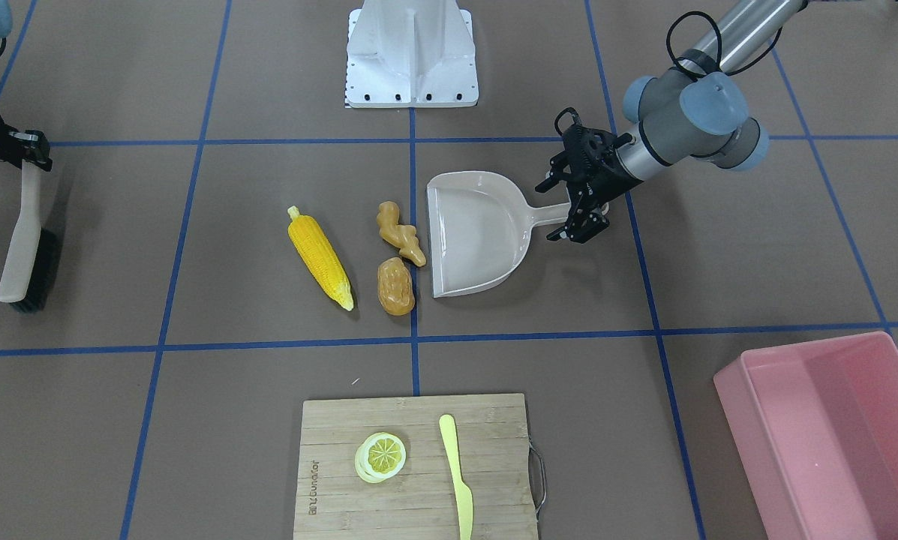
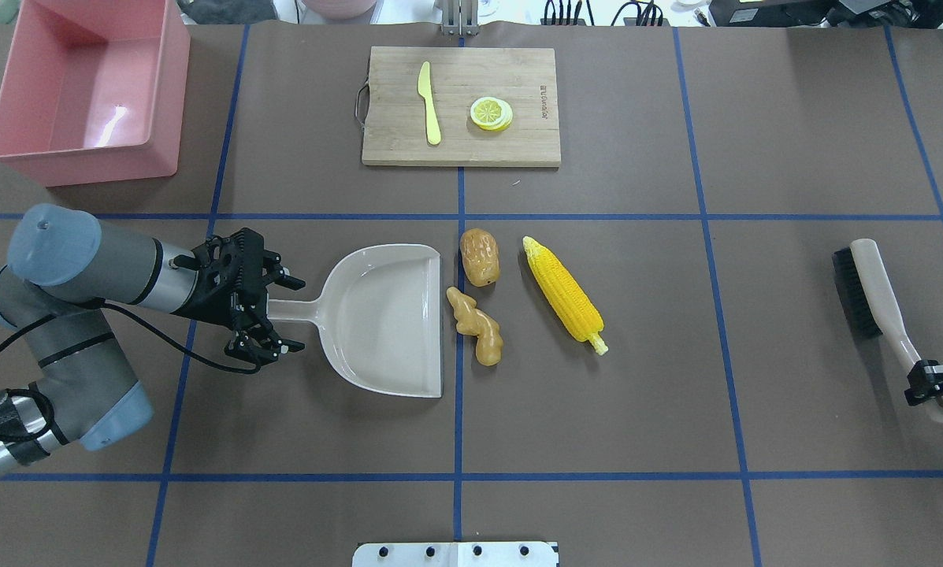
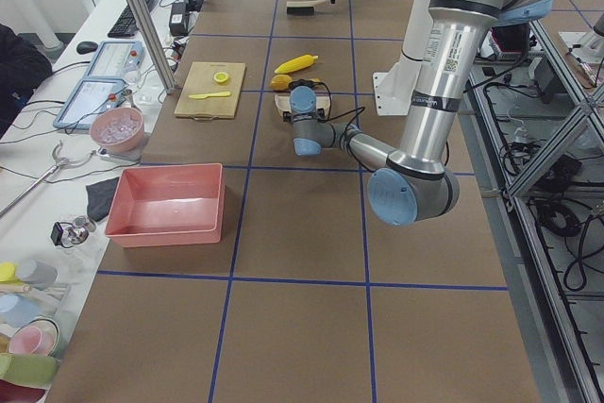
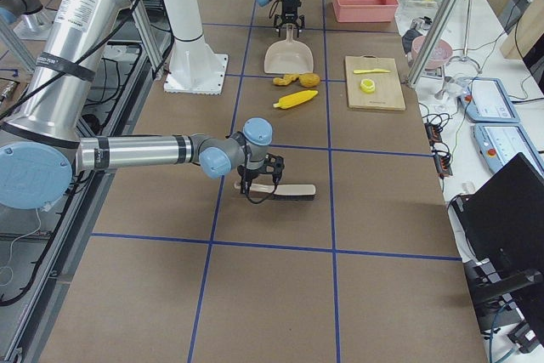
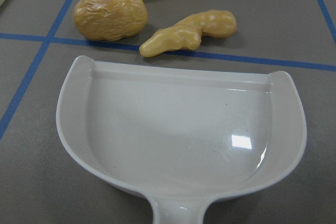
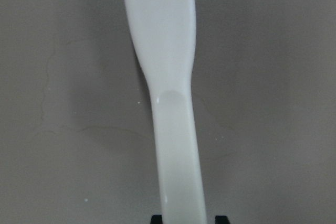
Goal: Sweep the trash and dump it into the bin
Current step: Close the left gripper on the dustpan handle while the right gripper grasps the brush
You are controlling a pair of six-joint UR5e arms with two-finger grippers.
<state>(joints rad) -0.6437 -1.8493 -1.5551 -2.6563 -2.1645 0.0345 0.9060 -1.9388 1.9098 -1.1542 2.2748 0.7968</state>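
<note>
Past the dustpan (image 2: 384,315) mouth: ginger (image 2: 477,329), potato (image 2: 479,256), corn (image 2: 563,294). Left pincer (image 2: 291,313) wide astride its handle (image 2: 310,310); right pincer (image 2: 930,386) clasps brush (image 2: 865,291), well apart.

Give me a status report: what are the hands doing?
Left hand open astride dustpan handle. Right hand at brush handle, grip unclear. Trash unswept at dustpan's mouth; nothing between.

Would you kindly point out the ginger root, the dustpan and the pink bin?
ginger root (image 2: 477,325): overhead exterior view, middle of its body.
dustpan (image 2: 384,315): overhead exterior view, bare pan floor.
pink bin (image 2: 93,164): overhead exterior view, near outer wall.
</note>
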